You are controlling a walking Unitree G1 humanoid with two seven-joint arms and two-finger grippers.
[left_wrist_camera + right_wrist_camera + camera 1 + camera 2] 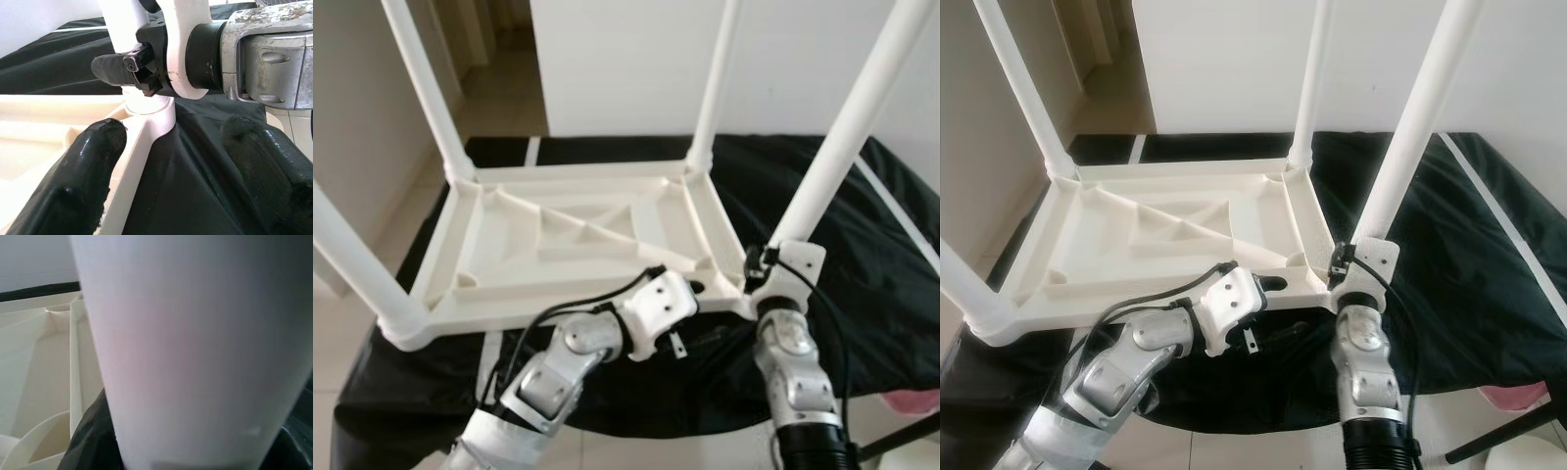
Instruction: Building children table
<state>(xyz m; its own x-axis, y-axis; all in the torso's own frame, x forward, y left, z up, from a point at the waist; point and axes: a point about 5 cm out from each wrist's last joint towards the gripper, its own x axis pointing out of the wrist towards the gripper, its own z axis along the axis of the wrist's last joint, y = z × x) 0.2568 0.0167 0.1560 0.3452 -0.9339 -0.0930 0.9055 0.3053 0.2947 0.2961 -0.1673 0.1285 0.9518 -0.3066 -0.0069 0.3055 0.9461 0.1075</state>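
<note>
A white plastic children's table lies upside down on a black cloth, with its legs pointing up. My right gripper is shut on the near right leg, just above its socket. One of its fingers presses against that leg in the left wrist view. My left gripper is open at the table's near rim, close to the same corner. One finger is over the tabletop's inside and the other over the cloth. The leg is very close in the right wrist view.
Three more legs stand up: far left, far right and near left. A white wall rises behind the cloth. A pink object and a dark stand leg sit at the lower right on the tiled floor.
</note>
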